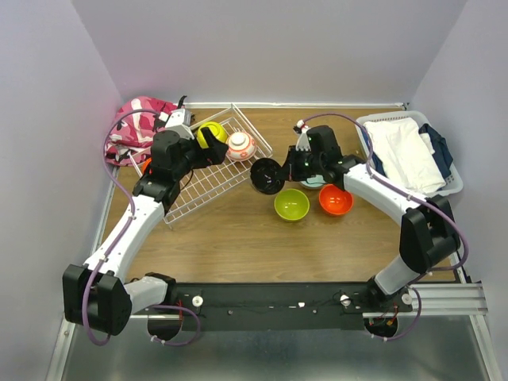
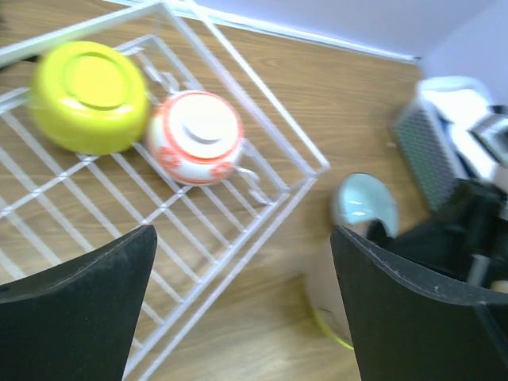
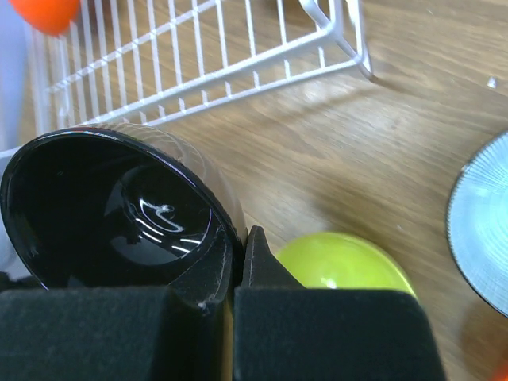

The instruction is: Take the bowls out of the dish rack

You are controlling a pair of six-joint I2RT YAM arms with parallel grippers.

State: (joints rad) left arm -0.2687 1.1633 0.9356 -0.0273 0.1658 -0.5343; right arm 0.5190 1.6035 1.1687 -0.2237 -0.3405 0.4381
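**Right fingers** (image 3: pixel 255 268): together, clamped on the rim of the black bowl (image 3: pixel 119 214). The bowl is tilted with its glossy inside towards the wrist camera, just outside the rack's right corner. Whether it touches the counter cannot be told.

**Left fingers** (image 2: pixel 87 294): wide apart, holding nothing, poised above the rack (image 2: pixel 262 100).

**Rack:** white wire, set at an angle on the left half of the counter (image 1: pixel 238 238).

**In the rack:**
- Lime bowl (image 2: pixel 89 95), upside down at the far end.
- White-and-red bowl (image 2: pixel 197 136), upside down, touching the first lime bowl.

**On the counter, right of the rack:**
- Second lime bowl (image 1: pixel 291 205), upright.
- Orange bowl (image 1: pixel 335 199), upright, just beside the second lime bowl.
- Teal bowl (image 1: pixel 313 181), behind these two and partly hidden under the right arm.

**Elsewhere:**
- Pink cloth (image 1: pixel 143 119), far left corner, behind the rack.
- Basket of clothes (image 1: pixel 413 151), far right.
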